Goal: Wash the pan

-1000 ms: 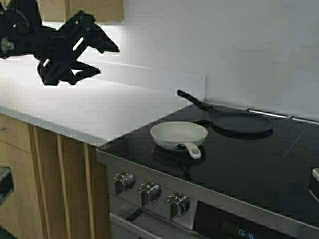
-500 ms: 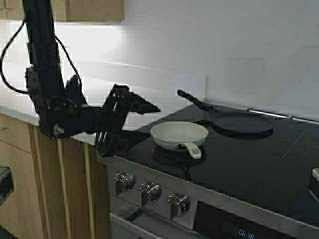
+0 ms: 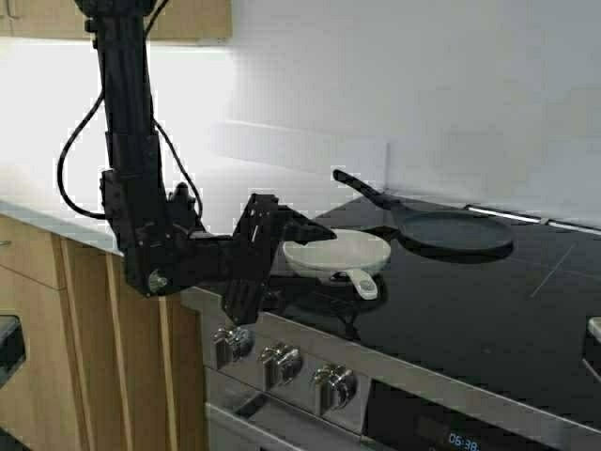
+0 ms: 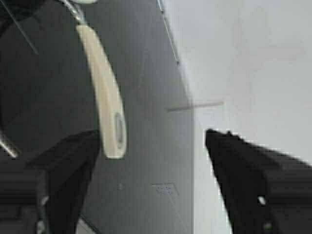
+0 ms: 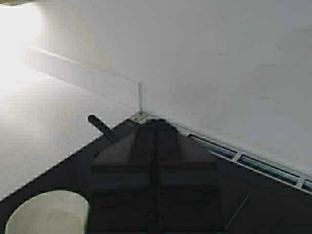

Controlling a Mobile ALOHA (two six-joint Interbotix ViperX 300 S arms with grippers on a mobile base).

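Since a second ago our left hand (image 3: 305, 230) has swung down from high over the worktop (image 3: 141, 202) to the cooktop (image 3: 470, 301) edge, fingers spread, just beside the white pan (image 3: 336, 252). We judge the reach-to-grasp step is in hand; next, straddle the pan handle (image 4: 105, 92) and close. Both pans, white and black skillet (image 3: 451, 230), appear empty. Our right hand (image 5: 155, 195) is pressed together.

Left pincer (image 3: 315, 232) reaches low and forward, fingers (image 4: 68, 165) spread wide.
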